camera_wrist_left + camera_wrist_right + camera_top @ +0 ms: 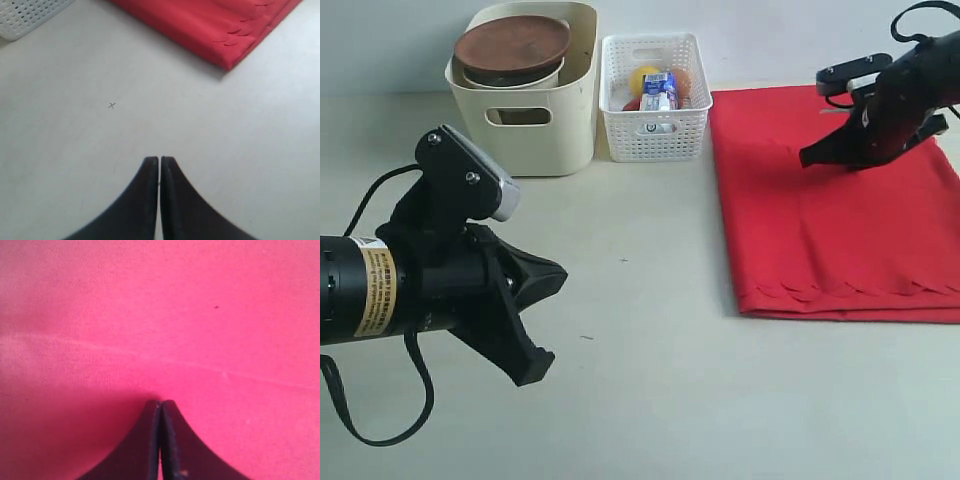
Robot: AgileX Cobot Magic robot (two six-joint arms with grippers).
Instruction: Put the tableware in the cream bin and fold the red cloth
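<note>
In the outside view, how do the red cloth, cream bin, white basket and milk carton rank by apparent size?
Largest to smallest:
1. red cloth, even with the picture's edge cutting it off
2. cream bin
3. white basket, right beside the bin, so a fair comparison
4. milk carton, partly hidden in the basket

From where I stood, the left arm [430,290], a thick black tube with a yellow label band [375,290], came in from the left side and lay almost level. A small camera box with a grey cap [470,175] sat on top of its wrist. The black left gripper [160,161] pointed to the right and a little downward. Its two curved fingers were pressed together with only a thin line between them, and they held nothing. The right arm [920,75], also black, reached in from the far right at the back, with a black cable [910,12] looping above it, and it sloped down toward the left. The right gripper [160,403] was closed too, finger against finger, empty, with its tips low.
</note>
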